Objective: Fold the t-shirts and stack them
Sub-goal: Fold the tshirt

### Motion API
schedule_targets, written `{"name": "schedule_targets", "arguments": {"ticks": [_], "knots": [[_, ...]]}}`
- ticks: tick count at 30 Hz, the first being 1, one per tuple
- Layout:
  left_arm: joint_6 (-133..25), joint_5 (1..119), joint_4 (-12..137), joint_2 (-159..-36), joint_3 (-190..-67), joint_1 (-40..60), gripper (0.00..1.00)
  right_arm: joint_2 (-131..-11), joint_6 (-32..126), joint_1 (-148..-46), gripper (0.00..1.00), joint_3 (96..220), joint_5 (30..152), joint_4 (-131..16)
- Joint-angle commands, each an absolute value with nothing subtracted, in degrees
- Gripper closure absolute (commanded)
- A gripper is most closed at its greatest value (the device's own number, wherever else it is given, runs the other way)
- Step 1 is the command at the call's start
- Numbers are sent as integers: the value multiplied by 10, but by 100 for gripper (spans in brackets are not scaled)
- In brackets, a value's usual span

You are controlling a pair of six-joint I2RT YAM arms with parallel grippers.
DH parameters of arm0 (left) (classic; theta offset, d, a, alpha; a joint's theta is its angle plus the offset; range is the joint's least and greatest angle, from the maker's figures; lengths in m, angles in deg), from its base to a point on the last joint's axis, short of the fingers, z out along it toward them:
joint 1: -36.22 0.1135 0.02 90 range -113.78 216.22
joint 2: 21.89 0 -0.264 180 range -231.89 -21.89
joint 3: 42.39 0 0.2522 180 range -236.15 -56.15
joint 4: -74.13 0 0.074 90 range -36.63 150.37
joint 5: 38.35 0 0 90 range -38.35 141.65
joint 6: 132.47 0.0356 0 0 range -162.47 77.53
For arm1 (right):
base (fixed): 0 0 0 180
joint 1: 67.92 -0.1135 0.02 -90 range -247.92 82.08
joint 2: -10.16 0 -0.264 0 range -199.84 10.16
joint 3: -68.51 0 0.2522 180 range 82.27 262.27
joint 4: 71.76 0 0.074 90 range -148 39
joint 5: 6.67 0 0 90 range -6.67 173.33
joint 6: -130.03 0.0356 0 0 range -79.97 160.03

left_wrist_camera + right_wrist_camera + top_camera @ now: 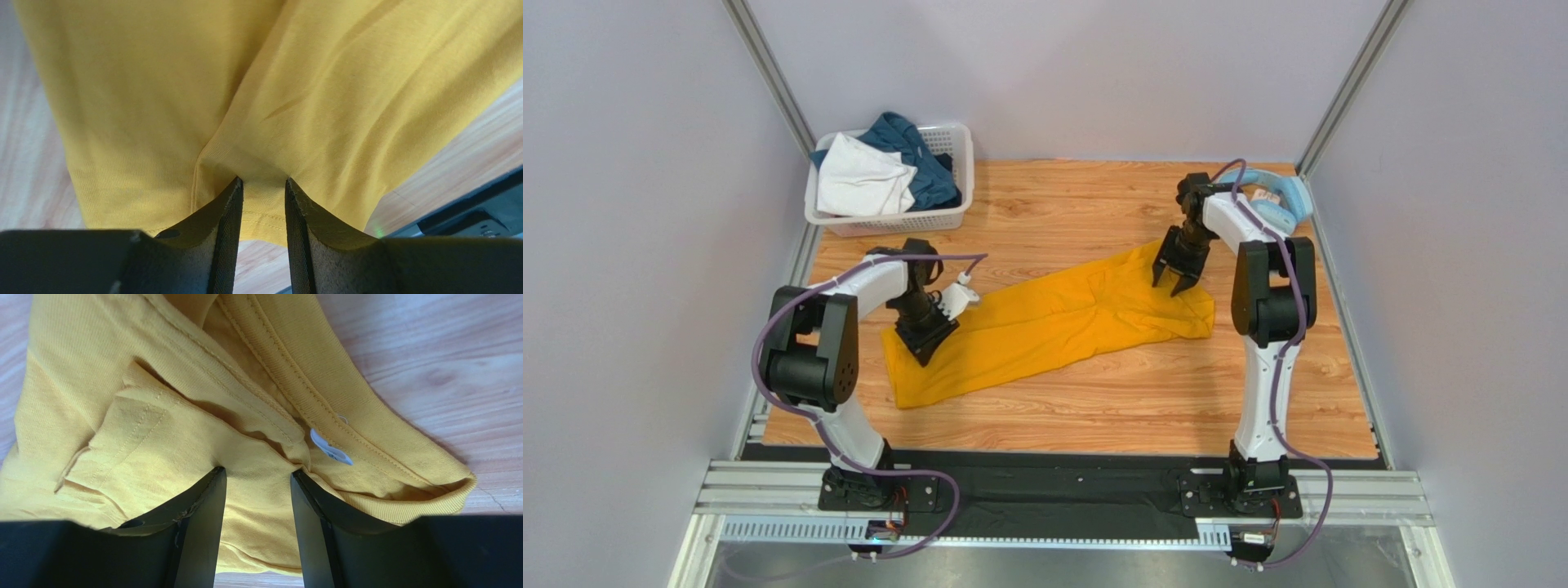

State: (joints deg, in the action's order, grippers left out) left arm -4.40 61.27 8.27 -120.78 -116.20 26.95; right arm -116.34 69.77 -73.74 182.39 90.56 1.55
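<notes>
The mustard-yellow cotton t-shirt point(1063, 325) lies as a long diagonal band across the middle of the wooden bench point(1136, 404), running from near the left edge toward the far right corner.

Left gripper point(928, 337) point(264, 180) – at the band's near-left end, jaws narrowed to a slim gap over the cloth near the hem.

Right gripper point(1177, 276) point(258, 471) – at the far-right end, jaws likewise partly closed over the cloth beside the ribbed collar point(307, 373) and its white label point(330, 447).

A white plastic lattice basket point(891, 224) in the far left corner holds a white garment point(860, 178) and a teal-blue garment point(909, 141). Light-blue headphones point(1274, 196) lie at the far right corner.
</notes>
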Motion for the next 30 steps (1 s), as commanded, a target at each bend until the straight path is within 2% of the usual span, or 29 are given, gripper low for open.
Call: {"name": "schedule_targets", "arguments": {"ticks": [1, 18, 30], "knots": [[-39, 613, 37, -1198, -1165, 236, 62, -1232, 691, -736, 52, 1894, 927, 18], [-75, 632, -34, -1245, -1219, 123, 61, -1421, 682, -736, 52, 2226, 1030, 43], [-92, 695, -76, -1322, -1282, 31, 62, -1462, 732, -711, 50, 2265, 1187, -118]]}}
